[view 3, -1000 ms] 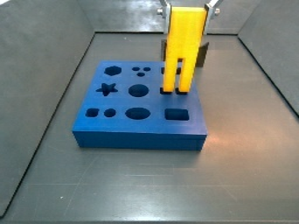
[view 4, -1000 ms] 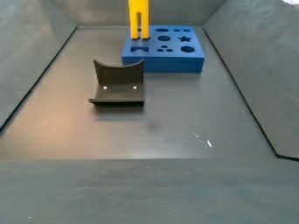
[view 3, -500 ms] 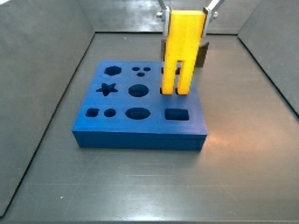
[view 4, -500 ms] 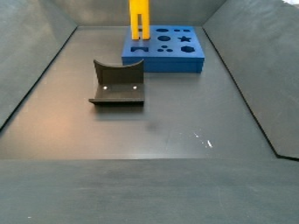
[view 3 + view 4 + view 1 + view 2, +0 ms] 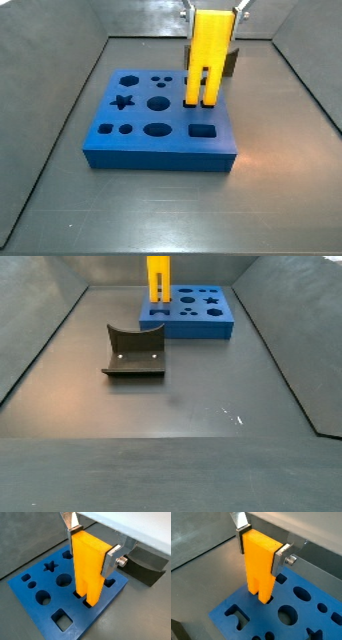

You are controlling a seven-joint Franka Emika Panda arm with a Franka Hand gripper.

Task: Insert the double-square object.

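Observation:
The double-square object (image 5: 207, 55) is a tall bright yellow piece, upright with its two square prongs pointing down. My gripper (image 5: 214, 10) is shut on its flat upper slab; the silver fingers (image 5: 113, 558) press both narrow sides in both wrist views. The gripper (image 5: 92, 549) holds it over the blue block (image 5: 158, 122), which has several differently shaped holes. The prong tips (image 5: 264, 598) stand at the mouths of two square holes near the block's edge; I cannot tell how deep they sit. The piece (image 5: 158, 280) and block (image 5: 195, 312) also show far back in a side view.
The dark fixture (image 5: 134, 351) stands on the floor in front of the blue block in a side view, and shows beside the block in a wrist view (image 5: 145, 566). Sloping grey walls (image 5: 54, 110) enclose the floor on all sides.

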